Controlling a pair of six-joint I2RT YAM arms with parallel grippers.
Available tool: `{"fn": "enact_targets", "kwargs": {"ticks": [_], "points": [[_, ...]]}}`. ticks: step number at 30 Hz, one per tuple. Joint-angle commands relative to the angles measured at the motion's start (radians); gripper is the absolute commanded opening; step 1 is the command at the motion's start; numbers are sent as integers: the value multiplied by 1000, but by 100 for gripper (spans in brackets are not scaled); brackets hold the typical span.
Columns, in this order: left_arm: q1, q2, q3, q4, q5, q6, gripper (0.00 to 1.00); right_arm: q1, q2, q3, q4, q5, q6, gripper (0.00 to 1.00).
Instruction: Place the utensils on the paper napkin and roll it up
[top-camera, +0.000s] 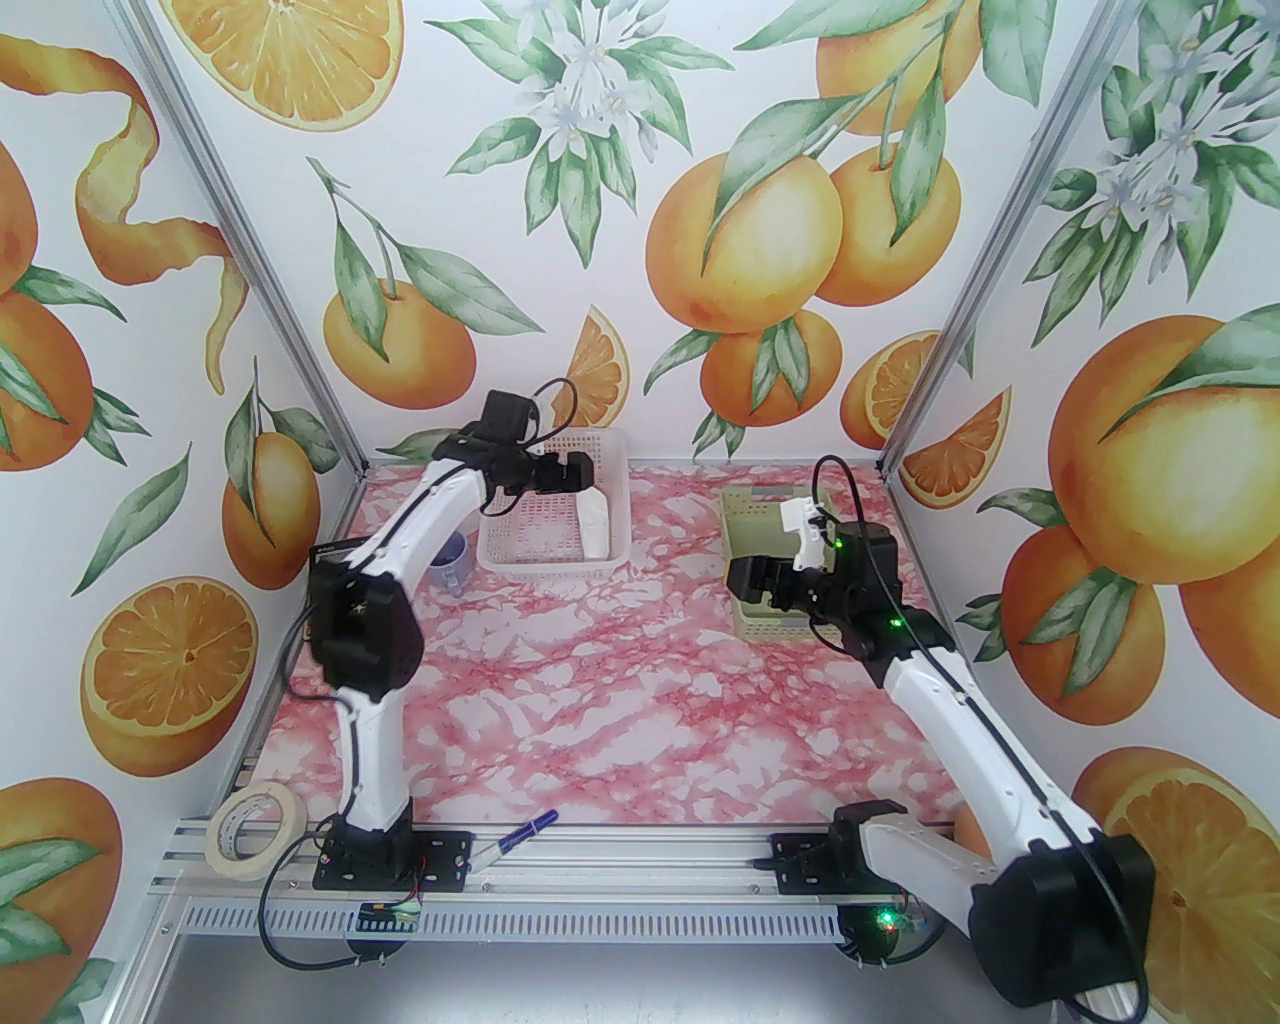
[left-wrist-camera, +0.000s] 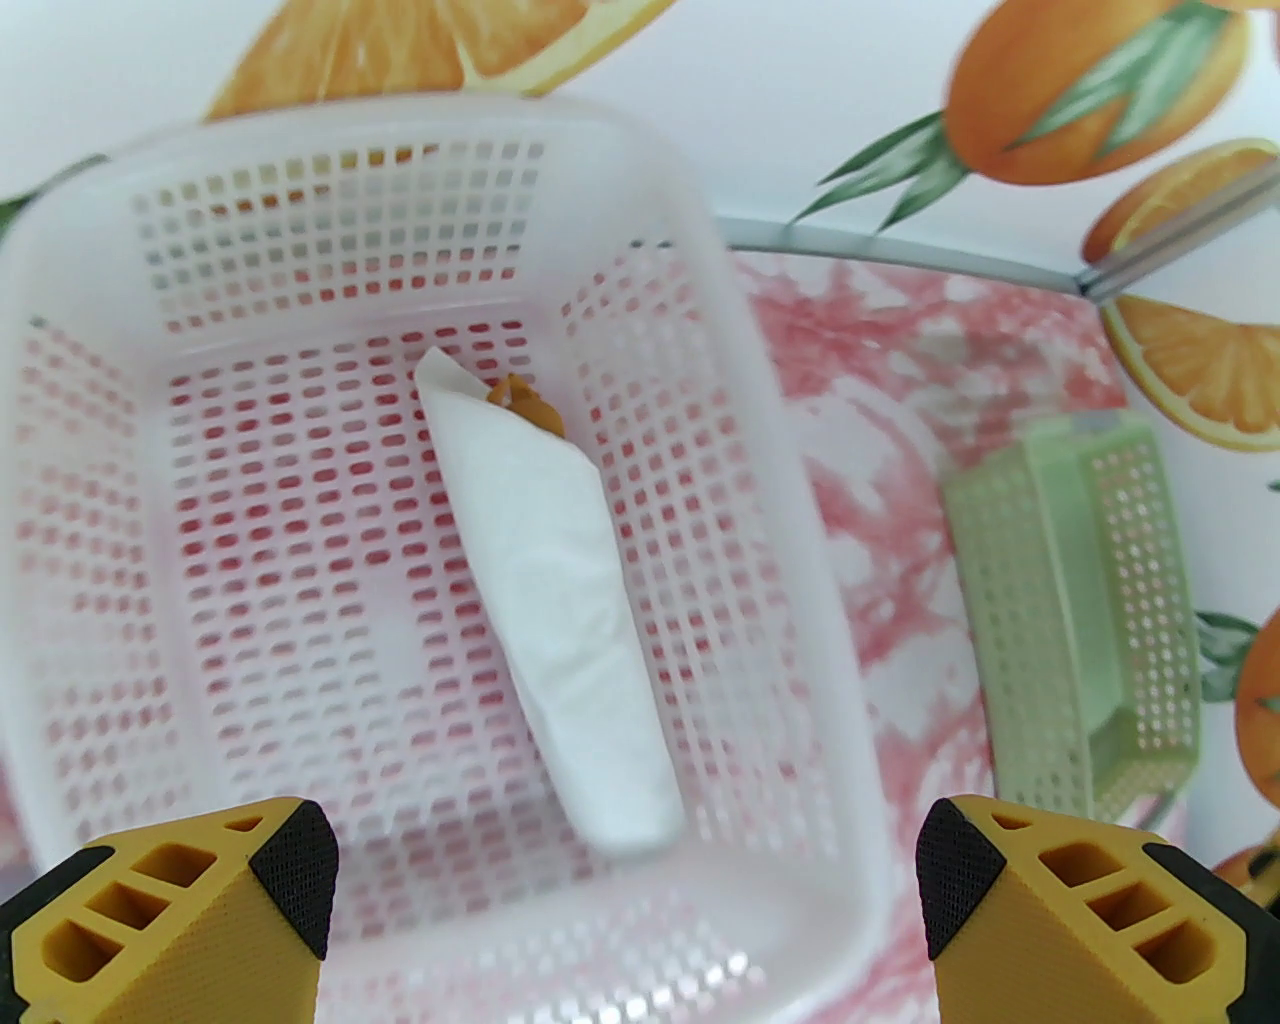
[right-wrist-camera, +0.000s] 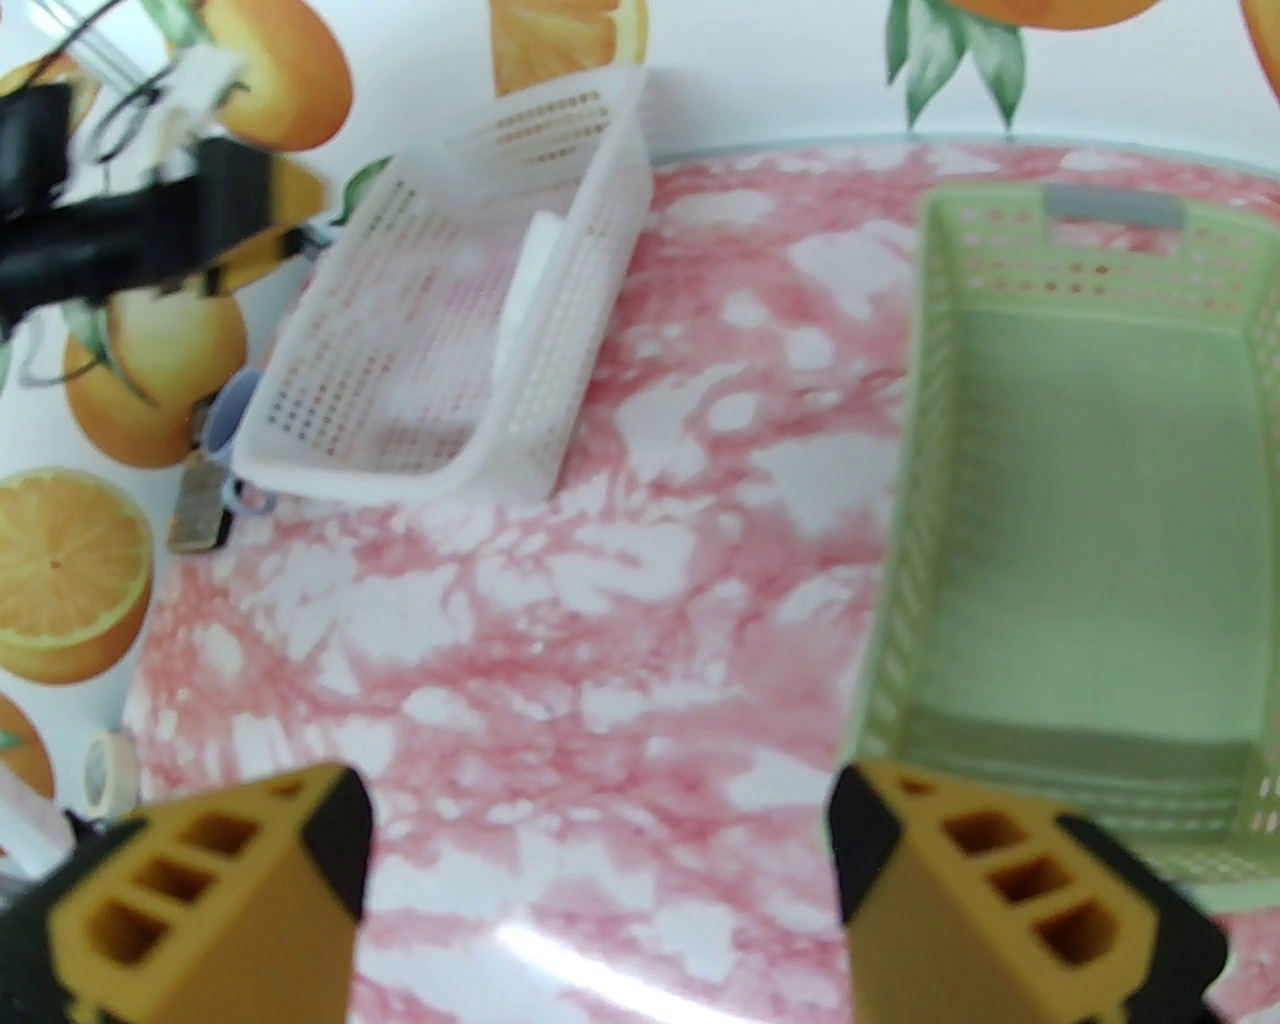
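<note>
Yellow printed plastic with black stippled facings: left gripper, jaws spread fully wide, nothing between them, touching nothing; we find it poised above the white basket.

Right gripper: same build; jaws well apart and empty; it hangs over the table, just beside the near corner of the green basket.

Paper napkin: white, soft, faintly creased; rolled into a slim tapered tube; it lies on the floor of the white basket, nearer the right wall.

Utensils: an orange-brown tip protrudes from the far end of the roll; whether fork or spoon we cannot tell.

White basket: perforated plastic, rounded corners; far left of the table.

Green basket: pale plastic, perforated walls, solid floor, grey strip at the far rim.

Table: glossy pink-and-white marbling.
</note>
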Motion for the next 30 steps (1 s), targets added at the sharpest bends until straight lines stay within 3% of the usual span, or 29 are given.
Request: {"fn": "enact_targets", "kwargs": {"ticks": [1,8,17,25,30], "points": [[-5,-207,-171,130,-60,36,100,-15,-52,13,-17,102,-9,84],[6,-629,-583,275,-198,50,100,-43,-126,-24,-10,209,-12,86],[38,-996,-965,347,-382,64,100,-56,-186,-129,74,392,-16,100],[97,-1148,-1285,576,-509,100,100,-63,-137,-343,336,641,-23,100],[143,-1100,-1354,666,-536,139,100,-65,-11,-400,524,668,-76,100]]}}
